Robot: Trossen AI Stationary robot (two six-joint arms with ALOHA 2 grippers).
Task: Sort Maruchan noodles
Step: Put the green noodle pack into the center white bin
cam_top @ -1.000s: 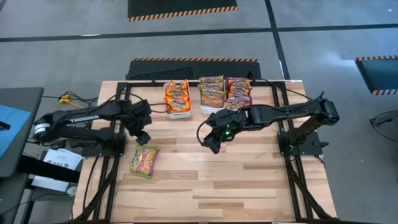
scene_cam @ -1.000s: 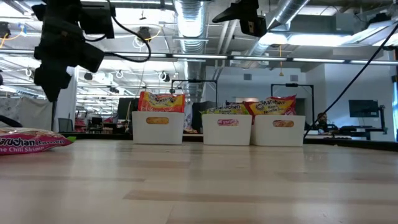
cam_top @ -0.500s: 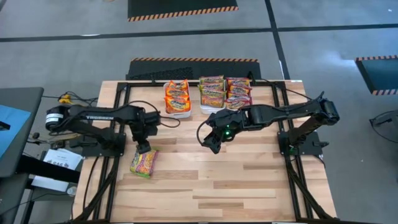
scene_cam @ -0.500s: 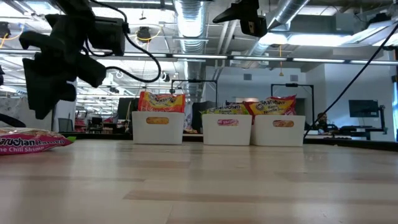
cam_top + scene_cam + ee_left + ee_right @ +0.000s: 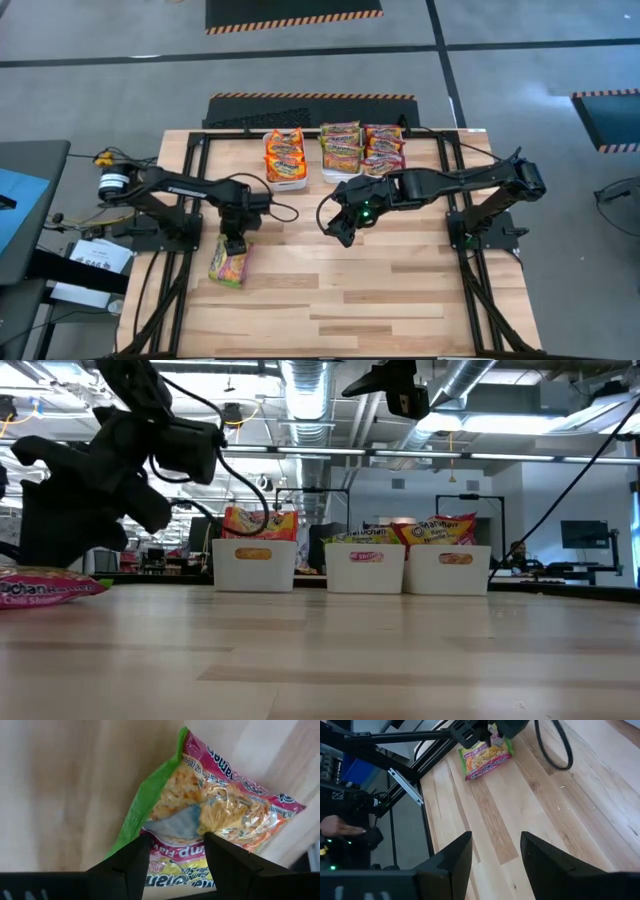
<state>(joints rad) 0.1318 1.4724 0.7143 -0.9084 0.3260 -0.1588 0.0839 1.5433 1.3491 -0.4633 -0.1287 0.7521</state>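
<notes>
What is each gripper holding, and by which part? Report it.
Nothing is held. The left gripper is open over the loose noodle packet; the right gripper hovers open, empty.

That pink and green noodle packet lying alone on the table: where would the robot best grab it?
Probably across one short end, from straight above. The loose packet lies flat on the table, leaving nothing to get under, so open fingers should straddle its crinkly edge. The left gripper is open over that end; the right gripper waits mid-table.

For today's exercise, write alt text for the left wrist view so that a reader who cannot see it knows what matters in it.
A pink and green Maruchan ramen packet lies flat on the wooden table, directly ahead of the left gripper. The gripper's two dark fingers are open, framing the packet's near edge.
</notes>
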